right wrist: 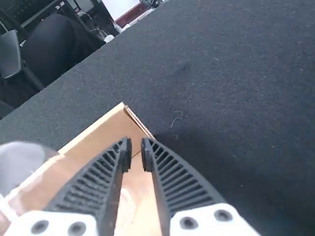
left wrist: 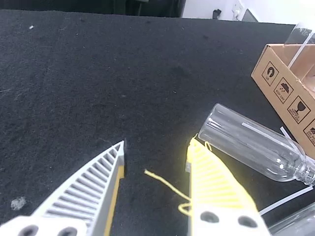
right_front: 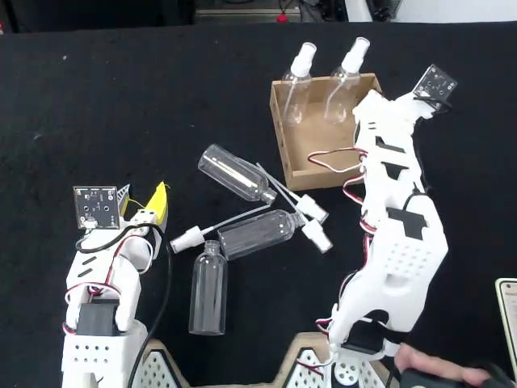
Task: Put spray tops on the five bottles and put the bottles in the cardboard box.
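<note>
The cardboard box (right_front: 300,153) sits at the back right of the black table. Two capped bottles (right_front: 297,85) (right_front: 346,79) lean against its far wall. Three uncapped clear bottles lie in the middle: one (right_front: 234,172) near the box, one (right_front: 258,233) below it, one (right_front: 208,291) nearest the front. Loose spray tops (right_front: 311,208) (right_front: 317,236) (right_front: 187,238) with thin tubes lie among them. My left gripper (right_front: 141,194) (left wrist: 156,144) is open over bare cloth, left of the bottles; the nearest bottle (left wrist: 251,142) lies beside its yellow finger. My right gripper (right_front: 367,99) (right wrist: 136,150) is shut and empty above the box's far right corner (right wrist: 98,132).
The right arm's body stretches along the box's right side and above the table's right front. A flat white item (right_front: 507,311) lies at the right edge. Bare black cloth spreads over the far left and the back of the table.
</note>
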{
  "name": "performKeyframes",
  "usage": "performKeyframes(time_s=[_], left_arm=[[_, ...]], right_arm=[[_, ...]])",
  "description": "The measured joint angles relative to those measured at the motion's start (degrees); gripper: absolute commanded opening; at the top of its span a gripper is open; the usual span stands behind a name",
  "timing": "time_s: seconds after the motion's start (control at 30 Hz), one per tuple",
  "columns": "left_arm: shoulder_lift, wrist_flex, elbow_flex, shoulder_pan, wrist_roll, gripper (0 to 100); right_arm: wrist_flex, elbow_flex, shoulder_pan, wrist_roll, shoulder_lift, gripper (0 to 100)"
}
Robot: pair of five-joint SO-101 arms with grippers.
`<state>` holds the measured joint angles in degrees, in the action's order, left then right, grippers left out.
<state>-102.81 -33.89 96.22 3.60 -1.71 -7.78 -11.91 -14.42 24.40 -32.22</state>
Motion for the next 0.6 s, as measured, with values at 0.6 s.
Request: performKeyframes(time_s=[0.6], left_arm=[[0.0, 0.0, 0.0, 0.0, 0.0, 20]], right_arm=[[5.7, 0.0, 3.3, 0.4, 0.1, 1.1]])
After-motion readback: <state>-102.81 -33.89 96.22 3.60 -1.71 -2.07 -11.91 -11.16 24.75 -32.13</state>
